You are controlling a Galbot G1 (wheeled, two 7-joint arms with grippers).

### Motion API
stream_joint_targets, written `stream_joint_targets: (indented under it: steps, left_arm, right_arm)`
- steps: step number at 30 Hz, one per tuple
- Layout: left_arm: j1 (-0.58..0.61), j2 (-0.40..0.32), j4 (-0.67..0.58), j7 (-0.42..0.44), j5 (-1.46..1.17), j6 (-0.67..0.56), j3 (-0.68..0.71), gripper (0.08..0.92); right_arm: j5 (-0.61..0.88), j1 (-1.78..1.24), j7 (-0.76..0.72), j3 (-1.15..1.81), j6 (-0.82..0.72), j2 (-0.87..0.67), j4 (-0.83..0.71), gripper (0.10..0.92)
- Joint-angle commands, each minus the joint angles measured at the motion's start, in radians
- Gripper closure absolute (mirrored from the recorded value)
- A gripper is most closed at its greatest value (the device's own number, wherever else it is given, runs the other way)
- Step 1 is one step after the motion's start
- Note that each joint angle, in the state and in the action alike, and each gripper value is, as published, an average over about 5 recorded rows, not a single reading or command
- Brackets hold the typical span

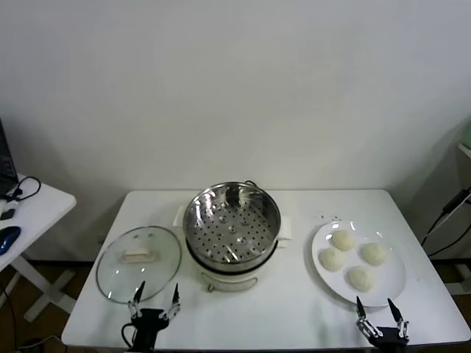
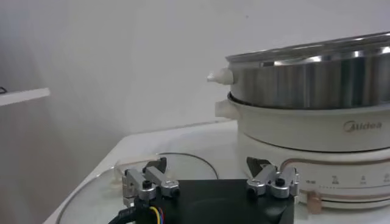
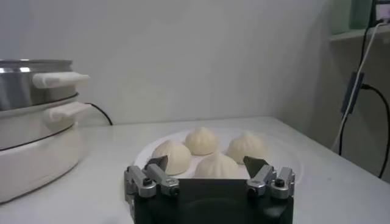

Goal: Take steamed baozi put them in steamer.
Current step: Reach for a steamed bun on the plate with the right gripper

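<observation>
Several creamy-white steamed baozi (image 1: 343, 240) lie on a white plate (image 1: 394, 287) at the table's right. The steamer (image 1: 232, 220), a shiny perforated steel basket on a white pot base, stands mid-table and holds nothing. My right gripper (image 1: 378, 306) hovers open at the table's front edge, just short of the plate's near rim; in the right wrist view the nearest baozi (image 3: 216, 165) sits just beyond the gripper (image 3: 207, 164). My left gripper (image 1: 156, 295) is open at the front edge by the glass lid, with the steamer (image 2: 317, 79) to the right of the gripper (image 2: 208, 165).
A round glass lid (image 1: 139, 261) with a white handle lies left of the steamer. A side table (image 1: 37, 202) with cables and a blue mouse stands at far left. A cable (image 1: 446, 209) hangs at far right. The white wall is close behind.
</observation>
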Motion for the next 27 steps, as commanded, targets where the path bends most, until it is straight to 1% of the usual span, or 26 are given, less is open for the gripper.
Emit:
stream_joint_targets:
  steps: [1, 3, 6, 11, 14, 17, 20, 22, 24, 27]
  left_arm:
    - [0.001, -0.006, -0.002, 0.001, 0.002, 0.000, 0.000, 0.177]
    - [0.002, -0.005, -0.003, 0.001, 0.004, -0.001, 0.001, 0.177]
    - [0.004, -0.002, -0.004, 0.001, 0.007, -0.004, 0.004, 0.177]
    - [0.001, 0.000, -0.004, 0.001, 0.009, -0.009, 0.011, 0.177]
    - [-0.001, 0.002, -0.008, 0.001, 0.010, -0.009, 0.014, 0.177]
    - [-0.005, 0.006, -0.006, 0.002, 0.011, -0.011, 0.016, 0.177]
    - [-0.006, 0.008, -0.005, 0.001, 0.012, -0.015, 0.015, 0.177]
    - [-0.004, 0.009, -0.006, 0.001, 0.012, -0.019, 0.013, 0.177]
    - [-0.002, 0.010, -0.007, 0.002, 0.013, -0.022, 0.012, 0.177]
    - [0.000, 0.012, -0.008, 0.002, 0.014, -0.024, 0.008, 0.177]
  right_arm:
    - [0.026, 0.004, 0.010, 0.022, -0.110, -0.006, 0.066, 0.203]
    - [0.052, 0.029, 0.008, 0.064, -0.189, -0.027, 0.111, 0.203]
    - [0.071, 0.106, 0.001, 0.145, -0.366, -0.088, 0.156, 0.203]
    - [0.036, 0.272, -0.040, 0.180, -0.603, -0.220, 0.123, 0.203]
    - [-0.041, 0.374, -0.126, 0.132, -0.732, -0.318, 0.096, 0.203]
    - [-0.138, 0.475, -0.264, 0.040, -0.821, -0.461, 0.060, 0.203]
    - [-0.243, 0.590, -0.422, -0.069, -0.847, -0.600, 0.003, 0.203]
    - [-0.322, 0.681, -0.537, -0.155, -0.819, -0.674, -0.051, 0.203]
    - [-0.405, 0.774, -0.649, -0.252, -0.761, -0.736, -0.115, 0.203]
    - [-0.541, 0.949, -0.817, -0.425, -0.609, -0.817, -0.221, 0.203]
